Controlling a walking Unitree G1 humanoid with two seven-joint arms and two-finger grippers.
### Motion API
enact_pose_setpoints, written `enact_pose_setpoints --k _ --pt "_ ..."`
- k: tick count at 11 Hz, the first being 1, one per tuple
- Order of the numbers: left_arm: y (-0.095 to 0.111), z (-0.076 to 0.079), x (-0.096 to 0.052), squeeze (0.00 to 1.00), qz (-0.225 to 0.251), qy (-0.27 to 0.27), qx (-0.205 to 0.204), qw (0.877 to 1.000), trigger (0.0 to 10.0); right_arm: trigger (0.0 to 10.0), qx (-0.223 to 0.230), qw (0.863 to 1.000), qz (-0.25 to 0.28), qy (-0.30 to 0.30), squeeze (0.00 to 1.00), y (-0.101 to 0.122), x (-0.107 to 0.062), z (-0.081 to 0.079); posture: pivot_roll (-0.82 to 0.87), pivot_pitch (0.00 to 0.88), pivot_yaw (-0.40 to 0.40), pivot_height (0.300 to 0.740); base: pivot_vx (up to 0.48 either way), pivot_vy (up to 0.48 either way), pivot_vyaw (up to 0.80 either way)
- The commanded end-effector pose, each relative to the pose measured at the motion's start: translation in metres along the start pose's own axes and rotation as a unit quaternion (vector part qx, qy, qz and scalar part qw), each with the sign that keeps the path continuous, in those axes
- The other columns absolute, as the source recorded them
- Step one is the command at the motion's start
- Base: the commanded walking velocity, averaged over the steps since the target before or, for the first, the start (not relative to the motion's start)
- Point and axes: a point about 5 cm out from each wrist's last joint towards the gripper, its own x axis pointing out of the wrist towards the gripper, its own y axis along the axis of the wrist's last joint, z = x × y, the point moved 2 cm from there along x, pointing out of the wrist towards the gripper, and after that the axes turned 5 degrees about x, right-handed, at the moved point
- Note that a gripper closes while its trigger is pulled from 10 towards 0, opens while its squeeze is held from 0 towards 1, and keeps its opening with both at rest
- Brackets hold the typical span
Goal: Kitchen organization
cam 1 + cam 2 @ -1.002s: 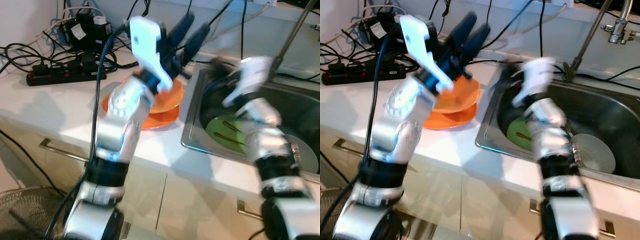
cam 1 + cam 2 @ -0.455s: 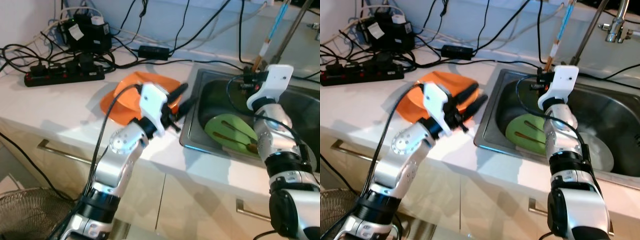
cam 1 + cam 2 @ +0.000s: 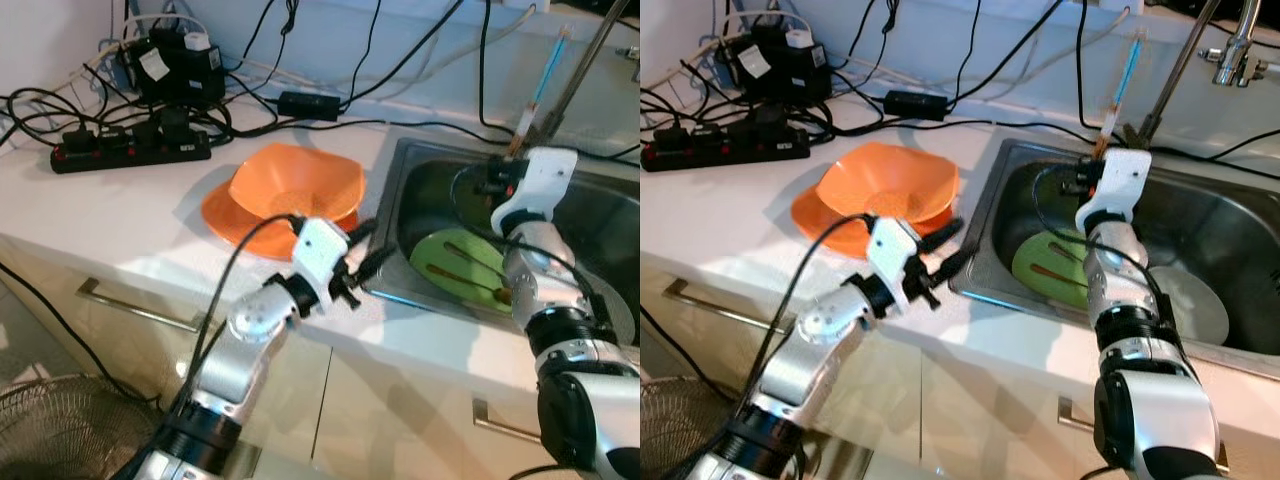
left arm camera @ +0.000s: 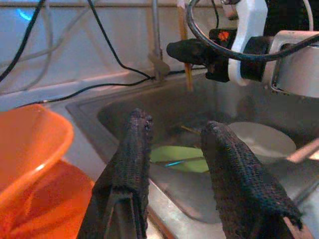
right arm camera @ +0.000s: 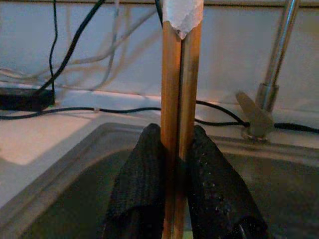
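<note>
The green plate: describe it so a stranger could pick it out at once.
Look in the steel sink set into the white counter, right of the stacked orange bowl and plate. The green plate lies on the sink floor at its left end, with chopsticks across it; the round dish beside it is pale grey.

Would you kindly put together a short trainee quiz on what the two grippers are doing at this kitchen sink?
1. True or false: the right gripper is shut on a pair of chopsticks.
2. Which dish lies under the orange bowl? A) orange plate B) green plate
3. Fill in: the left gripper is ____, holding nothing.

Key: 1 true; 2 A; 3 open.
</note>
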Motion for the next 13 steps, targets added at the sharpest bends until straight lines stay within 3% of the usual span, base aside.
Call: enact_pose_setpoints --k 1,7,13 --pt "-0.008 0.007 -0.002 0.0 -0.013 -0.017 0.004 1.0 10.0 10.0 -0.002 1.0 -0.001 -0.013 0.0 0.0 0.001 0.005 0.24 0.0 -0.055 0.74 0.0 0.0 0.0" --pt "-0.017 0.005 -0.004 0.0 -0.027 -0.012 -0.004 1.0 10.0 10.0 -0.008 0.991 -0.133 -0.017 0.0 -0.055 -0.017 0.002 0.24 0.0 -0.065 0.74 0.0 0.0 0.0" --pt "-0.02 0.007 -0.005 0.0 -0.042 -0.028 -0.007 0.999 10.0 10.0 -0.006 0.975 -0.222 -0.019 0.0 -0.079 -0.025 -0.007 0.25 0.0 -0.083 0.74 0.0 0.0 0.0"
